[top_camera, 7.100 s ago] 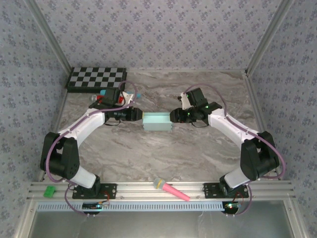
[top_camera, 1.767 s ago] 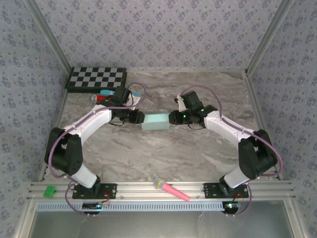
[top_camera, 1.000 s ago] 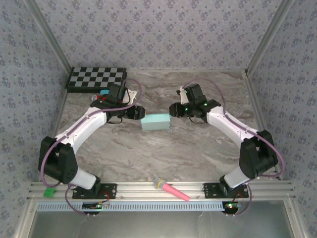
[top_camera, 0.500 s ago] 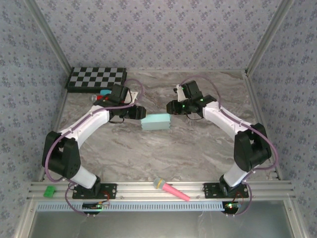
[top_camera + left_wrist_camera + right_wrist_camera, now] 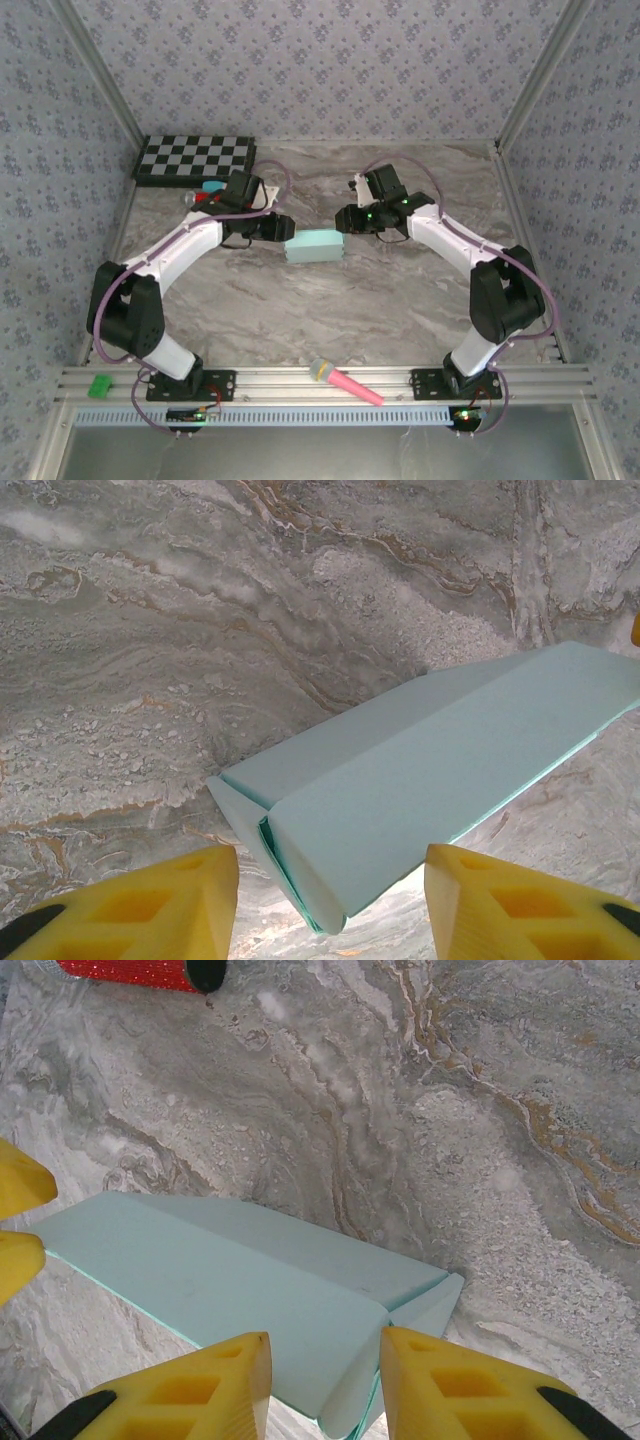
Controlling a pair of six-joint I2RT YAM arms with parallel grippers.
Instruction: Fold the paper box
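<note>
Between the parted jaws of my left gripper (image 5: 328, 868) lies one end of the paper box (image 5: 440, 765); right gripper (image 5: 325, 1348), less widely parted, straddles the other.

Pale aqua-blue card paper box (image 5: 430, 770), folded into a closed rectangular form, lies on the grey veined marble tabletop (image 5: 200, 630), running from lower centre to upper right. Its near end, layered folds showing, sits between the left gripper's (image 5: 330, 875) yellow fingers (image 5: 150, 900). They stand apart, clear of the card.

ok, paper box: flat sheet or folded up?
Folded: the paper box is a long body with top and side panels creased up. Its end flaps are tucked in but not flush.
</note>
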